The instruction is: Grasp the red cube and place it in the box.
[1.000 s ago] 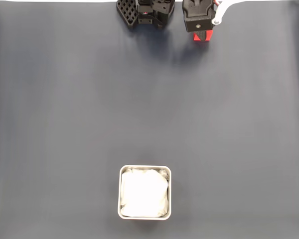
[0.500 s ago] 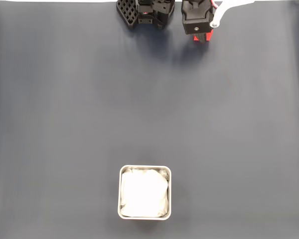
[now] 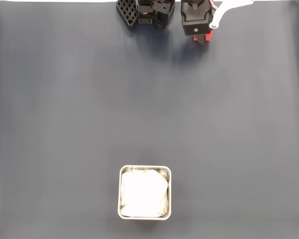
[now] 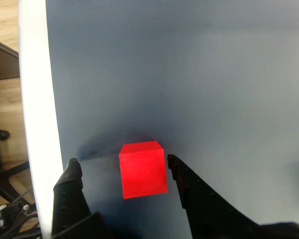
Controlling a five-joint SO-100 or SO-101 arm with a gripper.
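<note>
Grasp step in hand, not yet closed. In the wrist view, tool (image 4: pixel 122 164) spread wide, one finger (image 4: pixel 72 174) well off the left face of the red cube (image 4: pixel 142 169), the other finger (image 4: pixel 175 167) just beside its right face, contact there too close to call. Cube resting flat on the dark worktop (image 4: pixel 189 74), close to the worktop's pale edge (image 4: pixel 35 99). In the fixed view, arm (image 3: pixel 197 17) hunched at the top edge, only a sliver of red (image 3: pixel 199 38) peeking out under it. Box (image 3: pixel 145 192) sitting far down the frame, well apart from the cube, its white padding bare, nothing inside.

Judged stage: early; cube bracketed, neither gripped nor lifted.

Next move, as a judgement: close the fingers until both faces are pinched, perhaps after a small nudge to centre the cube, since the gap looks lopsided and a one-sided push could slide or twist it toward the edge. Then lift clear, carry across the open worktop to above the box, lower, release onto the padding.
</note>
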